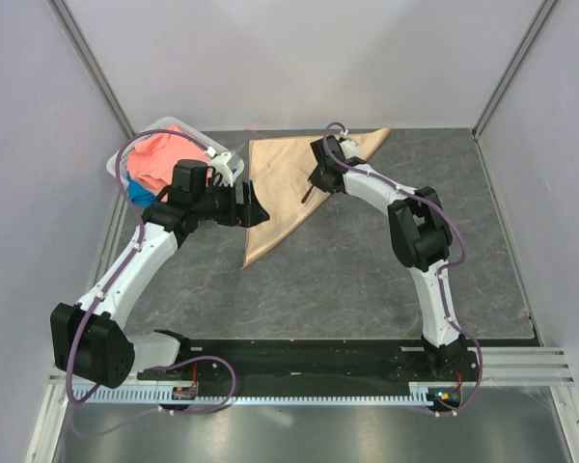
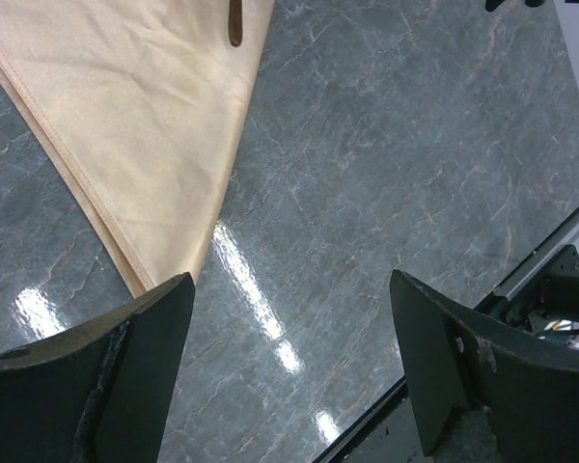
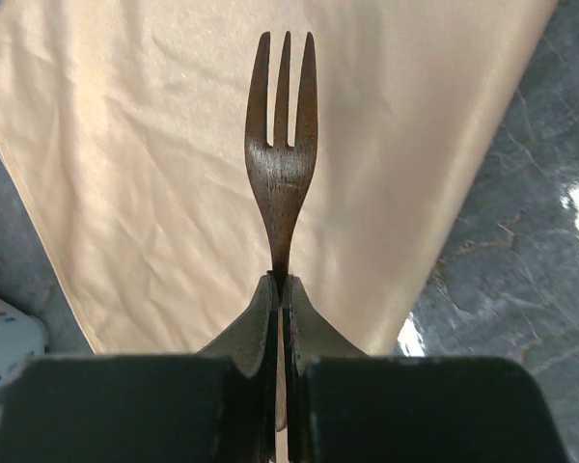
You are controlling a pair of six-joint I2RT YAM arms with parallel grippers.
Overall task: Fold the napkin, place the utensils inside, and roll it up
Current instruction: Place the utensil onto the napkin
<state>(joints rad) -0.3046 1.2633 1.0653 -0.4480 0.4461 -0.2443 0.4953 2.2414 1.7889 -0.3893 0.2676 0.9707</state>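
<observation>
While the right gripper (image 3: 282, 289) pinches the fork (image 3: 282, 164) by its handle, tines pointing away from the wrist, the napkin (image 1: 288, 178) lies folded into a triangle on the table (image 1: 386, 280) — long edge running diagonally from back right to front left, sharpest corner pointing toward the arms. The fold appears done: the left wrist view shows doubled layers along the napkin's edge. Placing the fork looks to be the step in hand, and the roll is not yet begun.

Seen from the right wrist, the fork hangs over the middle of the cloth, with peach satin showing on both sides of it. Whether the tines touch the fabric cannot be told from these views (from overhead the fork seems tilted, tines lower than handle).

The left gripper (image 2: 291, 289) hovers with its jaws spread wide and nothing between them, just beside the napkin's near corner, which sits close to one of its fingers.

Behind the left arm a plastic bin (image 1: 174, 123) holds a coral cloth (image 1: 162, 159) and a blue cloth (image 1: 141, 196) — neither is part of the job.

By this reckoning roughly a third of the task is done. The fork has to be set down and released, then the cloth rolled around it.
</observation>
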